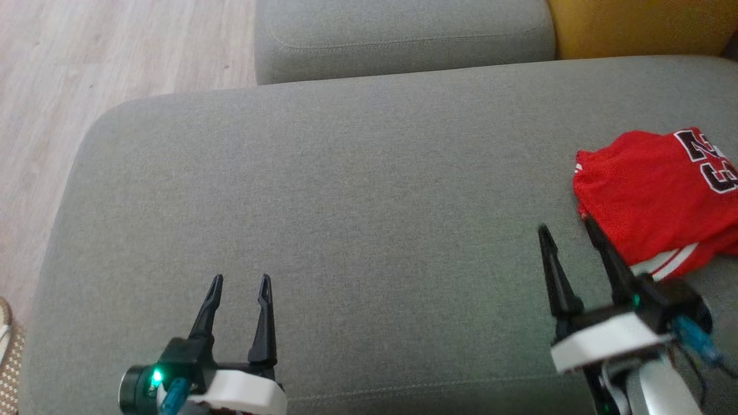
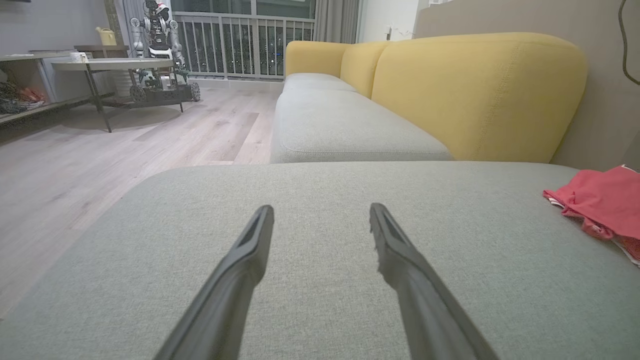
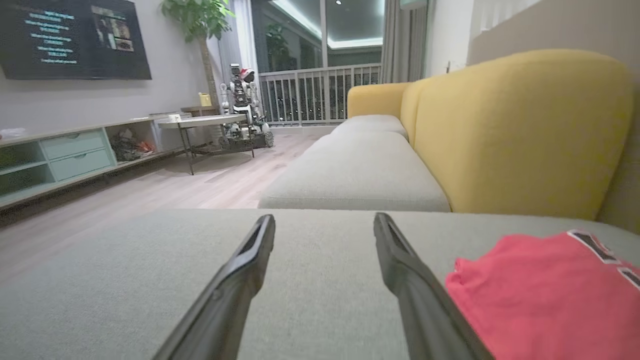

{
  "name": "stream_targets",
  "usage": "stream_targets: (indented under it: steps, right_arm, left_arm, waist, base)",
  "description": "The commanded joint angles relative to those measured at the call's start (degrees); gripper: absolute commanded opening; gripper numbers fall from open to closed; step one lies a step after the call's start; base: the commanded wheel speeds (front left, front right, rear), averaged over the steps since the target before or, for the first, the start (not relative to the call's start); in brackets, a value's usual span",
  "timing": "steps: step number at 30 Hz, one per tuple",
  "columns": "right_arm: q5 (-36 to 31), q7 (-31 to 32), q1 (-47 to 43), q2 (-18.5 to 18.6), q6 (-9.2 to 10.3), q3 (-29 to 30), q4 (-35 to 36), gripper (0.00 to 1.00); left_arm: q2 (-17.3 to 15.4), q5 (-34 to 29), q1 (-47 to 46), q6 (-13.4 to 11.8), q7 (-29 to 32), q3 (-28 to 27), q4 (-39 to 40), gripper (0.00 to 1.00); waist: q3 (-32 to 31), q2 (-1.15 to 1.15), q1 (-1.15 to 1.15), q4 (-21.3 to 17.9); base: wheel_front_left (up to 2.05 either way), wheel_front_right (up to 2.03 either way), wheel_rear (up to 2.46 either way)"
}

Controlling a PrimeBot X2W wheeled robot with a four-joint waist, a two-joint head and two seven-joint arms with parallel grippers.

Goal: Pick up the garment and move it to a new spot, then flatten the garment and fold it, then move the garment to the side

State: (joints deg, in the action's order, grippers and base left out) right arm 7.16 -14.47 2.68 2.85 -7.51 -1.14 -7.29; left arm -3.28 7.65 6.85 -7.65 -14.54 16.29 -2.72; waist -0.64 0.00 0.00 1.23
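Nearest the robot, the left gripper (image 1: 241,278) hovers low over the front of the grey seat cushion (image 1: 346,190). Its two dark fingers are spread apart with nothing between them, and bare fabric shows in the gap. It sits well apart from the garment and points across an open stretch of cushion. This looks like a parked position, kept out of the other arm's way.

A little further in and to the right, the right gripper (image 1: 565,225) is also spread wide and holds nothing. In the right wrist view the gap between its fingers (image 3: 235,280) shows only grey upholstery. Its outer finger runs along the near left edge of the red garment (image 1: 651,190). Whether that finger brushes the cloth or is clear of it cannot be told from these views.

The garment lies on the right side of the cushion as a compact, layered bundle, with a striped hem at its near edge and dark numerals on top. It looks folded and set aside, so the task is probably at or near its end, and the open right gripper fits a hand that is letting the cloth lie.

Beyond the cushion are a second grey seat (image 1: 403,34), a yellow backrest (image 3: 520,135) and a pale wooden floor (image 1: 86,86). At the far end of the room, another robot (image 3: 242,100) stands by a low table (image 3: 205,121).
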Motion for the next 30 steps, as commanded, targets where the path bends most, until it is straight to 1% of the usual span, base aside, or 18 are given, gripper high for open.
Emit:
stream_targets:
  steps: [1, 6, 18, 19, 22, 30]
  right_arm:
    - [1.1, -0.5, -0.4, 0.0, 0.02, -1.1, 2.3, 1.0]
    - [2.4, -0.5, -2.7, 0.0, 0.02, -1.9, 2.7, 1.0]
    - [2.8, -0.5, -2.9, 0.0, 0.02, -1.8, 2.7, 1.0]
    - [2.4, 0.0, -4.7, 0.0, 0.0, -0.6, 0.5, 0.0]
    - [2.4, 0.1, -5.5, 0.0, 0.0, -0.9, -2.4, 0.0]
    - [7.9, 1.0, -5.3, 0.3, 0.0, -0.8, -2.8, 0.0]
  left_arm:
    - [0.4, -0.3, -2.8, -0.3, -0.5, -1.7, 1.7, 1.0]
    - [0.4, -0.3, -2.5, -0.3, -0.5, -2.2, 1.8, 1.0]
    - [0.4, -0.9, -2.2, 0.3, -0.5, -2.2, 1.9, 1.0]
    - [0.0, -0.5, 0.0, 0.1, 0.0, -0.3, 0.0, 0.0]
    - [0.0, -0.4, 1.2, 0.1, 0.3, -0.2, -2.8, 0.0]
    - [-0.4, 5.2, 0.8, 0.8, 1.1, -1.1, -3.1, 0.0]
  waist:
    - [-0.1, 0.0, 0.0, 0.0]
    - [-0.2, 0.0, 0.0, -0.4]
    - [-0.6, 0.0, 0.0, -0.4]
    - [-0.6, 0.0, 0.0, -0.4]
    - [-0.6, 0.0, 0.0, -0.4]
    - [-0.5, 0.0, 0.0, -0.5]
  base:
    - [0.0, 0.0, 0.0]
    - [0.0, 0.0, 0.0]
    - [0.0, 0.0, 0.0]
    - [0.0, 0.0, 0.0]
    - [0.0, 0.0, 0.0]
    - [0.0, 0.0, 0.0]
